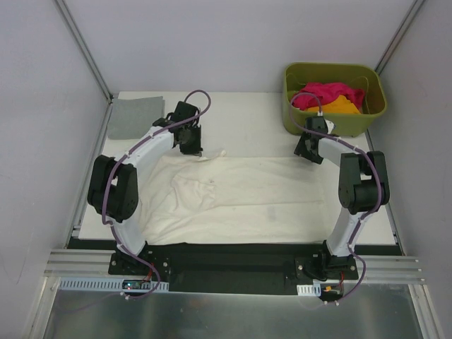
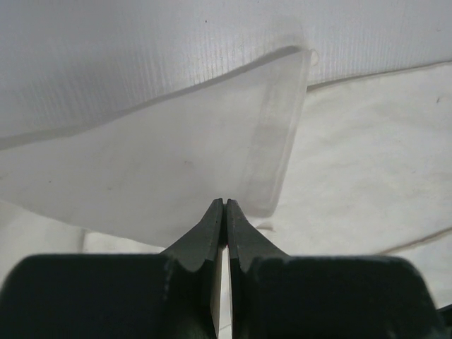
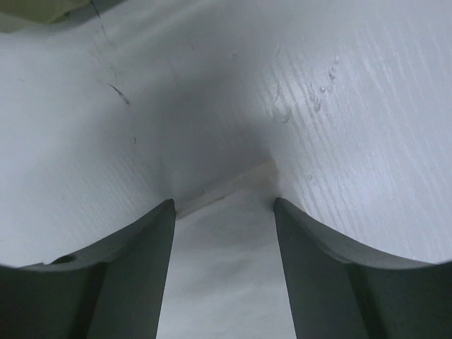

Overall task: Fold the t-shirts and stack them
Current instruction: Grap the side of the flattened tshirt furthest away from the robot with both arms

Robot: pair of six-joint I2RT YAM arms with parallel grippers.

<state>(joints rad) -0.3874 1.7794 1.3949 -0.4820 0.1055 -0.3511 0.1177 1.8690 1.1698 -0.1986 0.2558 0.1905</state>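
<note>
Along the near edge of the counter (image 1: 244, 111) we see the cream-white t-shirt (image 1: 261, 201) spread flat. Its near hem lies just short of that edge and its body covers most of the middle, laid wide for a fold.

At the shirt's far side, toward the left edge, the left gripper (image 2: 224, 205) has its fingers pressed together on a lifted sleeve flap, whose hemmed border stands raised off the cloth beneath. We judge the pinch is there to carry that flap over the body.

Toward the right edge, the right gripper (image 3: 224, 206) hangs low, fingers spread apart over the shirt's far right corner. The close view is shadowed, and we cannot tell whether the pads touch fabric.

Between the two grippers the shirt's far border lies free. A strip of counter shows beyond it, leaving room to draw the cloth either way.

In the far left corner lies a folded grey t-shirt (image 1: 135, 116), likely the start of the stack. In the far right corner the olive-green basket (image 1: 291, 106) holds the magenta-pink t-shirt (image 1: 323, 94) and the orange t-shirt (image 1: 345, 106), crowding the right arm's far side.
</note>
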